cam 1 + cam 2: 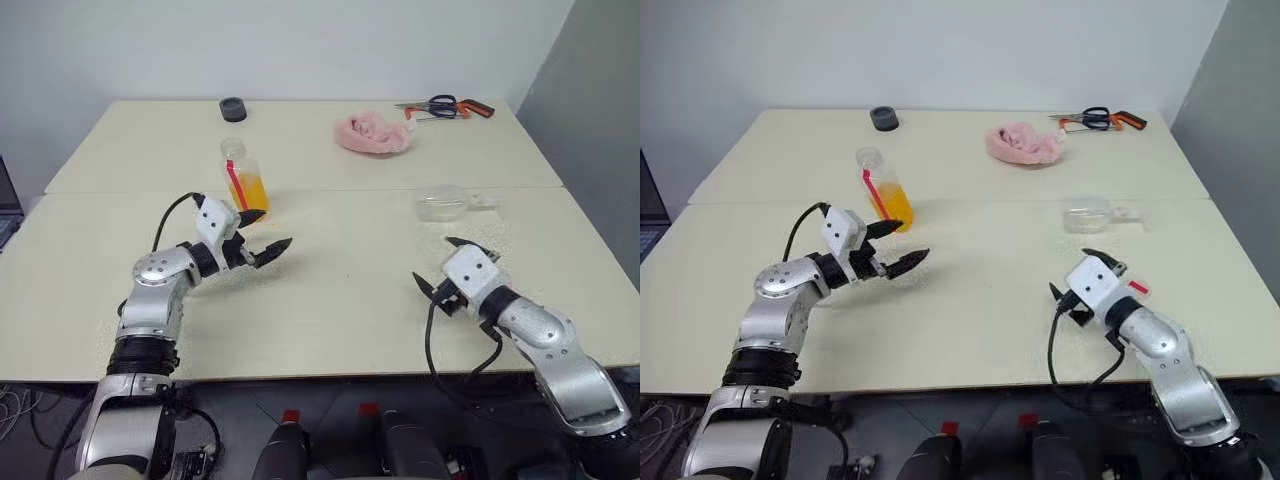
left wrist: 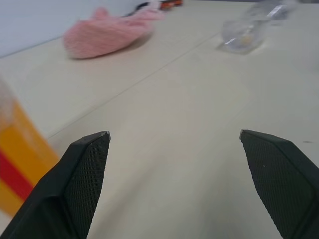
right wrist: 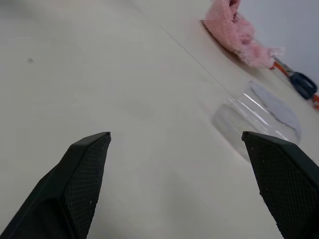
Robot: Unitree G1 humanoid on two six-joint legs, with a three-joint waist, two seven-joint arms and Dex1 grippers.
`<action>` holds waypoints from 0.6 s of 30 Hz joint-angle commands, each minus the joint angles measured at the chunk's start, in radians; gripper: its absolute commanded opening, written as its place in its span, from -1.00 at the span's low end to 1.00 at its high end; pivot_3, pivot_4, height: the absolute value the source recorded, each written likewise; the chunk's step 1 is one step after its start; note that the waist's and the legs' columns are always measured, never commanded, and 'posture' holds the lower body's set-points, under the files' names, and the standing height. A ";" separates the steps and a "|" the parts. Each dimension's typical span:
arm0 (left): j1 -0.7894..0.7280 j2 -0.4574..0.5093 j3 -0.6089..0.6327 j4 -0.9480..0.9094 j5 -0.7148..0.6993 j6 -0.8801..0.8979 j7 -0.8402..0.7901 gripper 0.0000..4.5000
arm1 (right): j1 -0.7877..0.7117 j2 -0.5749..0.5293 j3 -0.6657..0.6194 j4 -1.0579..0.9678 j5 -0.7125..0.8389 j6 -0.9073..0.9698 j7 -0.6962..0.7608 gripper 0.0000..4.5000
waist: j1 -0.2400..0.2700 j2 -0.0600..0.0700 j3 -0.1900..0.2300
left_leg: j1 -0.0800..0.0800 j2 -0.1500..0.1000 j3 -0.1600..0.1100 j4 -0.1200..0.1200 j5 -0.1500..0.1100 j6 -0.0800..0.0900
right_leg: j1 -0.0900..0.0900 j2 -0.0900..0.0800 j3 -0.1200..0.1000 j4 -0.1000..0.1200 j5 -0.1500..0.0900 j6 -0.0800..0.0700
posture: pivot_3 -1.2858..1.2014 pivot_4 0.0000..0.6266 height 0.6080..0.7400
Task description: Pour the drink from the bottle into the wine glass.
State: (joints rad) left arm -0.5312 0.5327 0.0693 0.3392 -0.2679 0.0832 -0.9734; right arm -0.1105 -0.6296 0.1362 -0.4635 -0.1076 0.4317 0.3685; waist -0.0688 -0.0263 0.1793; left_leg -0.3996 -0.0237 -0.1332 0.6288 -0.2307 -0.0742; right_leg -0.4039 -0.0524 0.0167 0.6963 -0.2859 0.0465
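Note:
The bottle (image 1: 243,178) stands upright left of the table's middle, its lower half filled with the orange drink (image 1: 250,191); a red-and-white strip runs down its side. The wine glass (image 1: 443,204) lies on its side to the right, stem pointing right. My left gripper (image 1: 275,227) hovers open just in front and right of the bottle, apart from it; the bottle's edge (image 2: 15,164) shows beside one finger in the left wrist view. My right gripper (image 1: 432,259) is open and empty, a short way in front of the glass (image 3: 254,119).
A pink cloth (image 1: 372,134) lies at the back, with scissors (image 1: 445,106) and an orange-handled tool beyond it. A small black round thing (image 1: 233,108) sits at the back left. A seam (image 1: 330,190) between two tabletops runs across behind the bottle and glass.

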 commanded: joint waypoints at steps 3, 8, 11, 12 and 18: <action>-0.034 0.012 -0.055 -0.122 -0.039 0.072 -0.092 0.98 | -0.074 -0.085 -0.022 0.167 -0.214 -0.140 -0.114 1.00 | 0.003 0.000 0.000 | 0.000 0.000 0.001 0.000 0.000 0.000 | 0.000 0.000 0.000 0.000 0.000 0.000 | 0.03 -0.52 1.00; -0.082 0.023 -0.125 -0.124 -0.016 0.053 -0.198 0.98 | -0.248 -0.153 0.086 0.497 -0.411 -0.305 -0.185 1.00 | 0.004 0.000 0.000 | 0.000 0.000 0.002 0.000 0.000 0.000 | 0.000 0.000 0.001 0.000 0.000 0.000 | 0.03 -0.52 1.00; -0.115 0.013 -0.140 -0.087 -0.005 0.032 -0.208 0.98 | -0.362 -0.148 0.155 0.699 -0.506 -0.398 -0.240 1.00 | 0.003 0.000 0.000 | 0.000 0.000 0.002 0.000 0.000 0.000 | 0.000 0.000 0.001 0.000 0.000 0.000 | 0.03 -0.52 1.00; -0.123 0.008 -0.142 -0.080 -0.004 0.029 -0.208 0.98 | -0.405 -0.142 0.178 0.772 -0.534 -0.426 -0.262 1.00 | 0.003 0.000 0.000 | 0.000 0.000 0.002 0.000 0.000 0.000 | 0.000 0.000 0.001 -0.001 0.000 0.000 | 0.03 -0.52 1.00; -0.139 -0.013 -0.152 -0.078 -0.007 0.022 -0.209 0.98 | -0.641 -0.081 0.279 1.206 -0.639 -0.562 -0.410 1.00 | 0.000 0.000 0.000 | 0.000 0.000 0.003 0.000 0.000 0.000 | 0.000 0.000 0.002 -0.001 0.000 0.000 | 0.03 -0.52 1.00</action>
State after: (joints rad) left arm -0.6479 0.5202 -0.0864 0.2823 -0.2698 0.1211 -1.1743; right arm -0.7035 -0.7150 0.4081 0.6690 -0.7211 -0.0918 0.0104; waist -0.0691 -0.0262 0.1794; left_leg -0.3995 -0.0235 -0.1301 0.6282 -0.2305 -0.0745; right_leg -0.4043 -0.0525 0.0189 0.6953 -0.2857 0.0462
